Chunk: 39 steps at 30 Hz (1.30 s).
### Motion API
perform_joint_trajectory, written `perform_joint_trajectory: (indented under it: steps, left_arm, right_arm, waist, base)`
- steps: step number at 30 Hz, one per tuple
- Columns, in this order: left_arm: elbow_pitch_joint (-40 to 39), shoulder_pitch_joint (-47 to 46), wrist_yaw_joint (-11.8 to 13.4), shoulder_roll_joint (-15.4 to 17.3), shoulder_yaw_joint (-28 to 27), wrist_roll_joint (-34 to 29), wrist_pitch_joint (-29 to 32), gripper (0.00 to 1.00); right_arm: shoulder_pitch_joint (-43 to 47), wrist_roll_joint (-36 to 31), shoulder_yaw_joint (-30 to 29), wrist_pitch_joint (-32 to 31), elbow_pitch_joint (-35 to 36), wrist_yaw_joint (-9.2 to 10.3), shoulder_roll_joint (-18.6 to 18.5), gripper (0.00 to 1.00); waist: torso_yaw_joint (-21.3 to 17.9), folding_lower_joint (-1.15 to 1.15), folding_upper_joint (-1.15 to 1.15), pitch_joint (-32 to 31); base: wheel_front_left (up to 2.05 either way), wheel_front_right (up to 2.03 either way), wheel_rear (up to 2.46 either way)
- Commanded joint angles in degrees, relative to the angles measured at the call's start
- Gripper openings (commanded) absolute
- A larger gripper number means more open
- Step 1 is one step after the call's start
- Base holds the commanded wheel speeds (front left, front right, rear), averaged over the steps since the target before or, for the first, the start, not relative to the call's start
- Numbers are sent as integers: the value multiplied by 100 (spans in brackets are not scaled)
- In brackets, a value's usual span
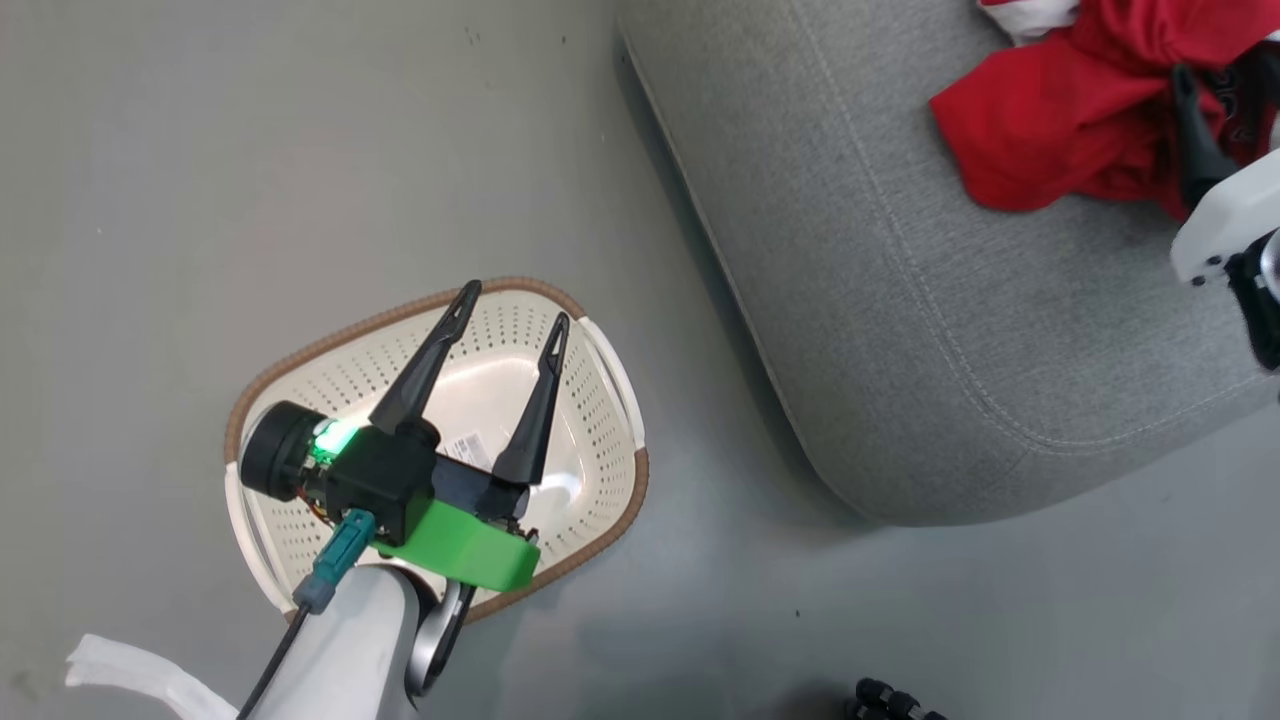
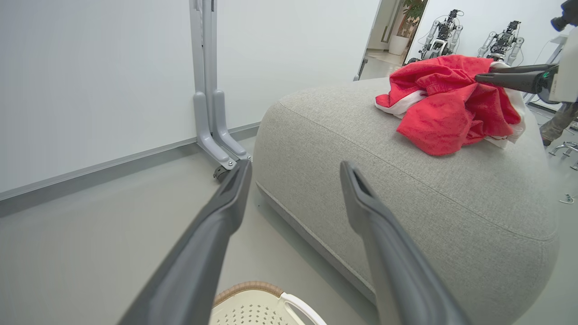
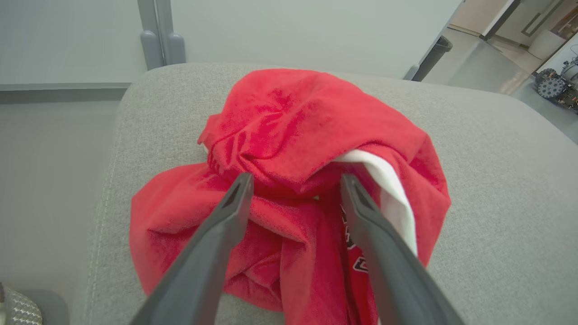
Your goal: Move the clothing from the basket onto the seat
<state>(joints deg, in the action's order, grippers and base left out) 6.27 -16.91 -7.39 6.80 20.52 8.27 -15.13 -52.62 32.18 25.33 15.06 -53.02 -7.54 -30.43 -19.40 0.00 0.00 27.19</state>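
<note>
The cream-white basket (image 1: 600,400) with its brown rim stands on the floor at the lower left of the head view, holding just its label (image 1: 465,447). My left gripper (image 1: 515,305) hovers open above it, with nothing between its fingers (image 2: 361,212). The grey seat (image 1: 900,300) fills the right side. The red clothing lies bunched on it, white trim showing (image 3: 388,185). My right gripper (image 3: 295,183) is open just over the pile, its fingers straddling a red fold. One dark finger (image 1: 1195,140) shows against the clothing.
Grey floor surrounds the basket. A whiteboard stand's legs (image 2: 212,131) and the wall rise beyond the seat. A white strip (image 1: 130,670) lies at the lower left and a dark object (image 1: 890,700) sits at the bottom edge. Other robots (image 2: 440,36) stand far off.
</note>
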Motion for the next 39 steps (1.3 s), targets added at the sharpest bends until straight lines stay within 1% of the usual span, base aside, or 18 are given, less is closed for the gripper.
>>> perform_joint_trajectory:
  steps: [1, 5, 8, 13, 15, 21, 24, 29, 35, 39]
  left_arm:
    - [25, 116, -13, -26, -34, 81, 1, 100]
    - [34, 269, -13, -113, -125, 96, 1, 100]
    - [30, 408, -13, -142, -194, 110, 1, 100]
    - [22, 619, -13, -205, -298, 144, 1, 100]
    - [24, 685, -13, -221, -314, 150, 1, 100]
    - [-15, 871, -13, -288, -324, 140, 1, 100]
    - [-40, 953, -14, -309, -341, 144, 1, 100]
    - [-82, 1089, -14, -331, -388, 143, 1, 100]
    - [-86, 1227, -13, -355, -393, 161, 1, 100]
    - [-90, 1305, -14, -367, -445, 175, 1, 100]
  right_arm:
    - [124, -22, 126, 17, 144, 10, -56, 100]
    - [393, -82, 381, 17, 639, 10, -150, 100]
    - [585, -114, 386, 17, 1035, 10, -239, 100]
    - [984, 0, -138, 17, 1794, 9, -255, 100]
    - [1143, -94, -383, 17, 2141, 10, -275, 100]
    - [1815, -450, -1160, 17, 3224, 9, -168, 100]
    - [2229, -655, -1537, 16, 3771, 9, -30, 100]
    - [2849, -917, -2007, 17, 4673, 9, 287, 100]
    - [3586, -1213, -2310, 16, 5479, 9, 662, 100]
    - [4063, -1358, -2458, 16, 5907, 9, 968, 100]
  waist:
    - [-91, 0, 0, -435]
    - [-160, 0, 0, -761]
    - [-182, 0, 0, -969]
    - [-186, 0, 0, -1267]
    - [-196, 0, 0, -1363]
    - [-239, 0, 0, -1595]
    - [-272, 0, 0, -1676]
    - [-330, 0, 0, -1785]
    - [-320, 0, 0, -1923]
    - [-202, 0, 0, -2019]
  base:
    - [0, 0, 0]
    - [0, 0, 0]
    - [0, 0, 0]
    - [0, 0, 0]
    - [0, 0, 0]
    - [0, 0, 0]
    - [0, 0, 0]
    - [0, 0, 0]
    - [0, 0, 0]
    - [0, 0, 0]
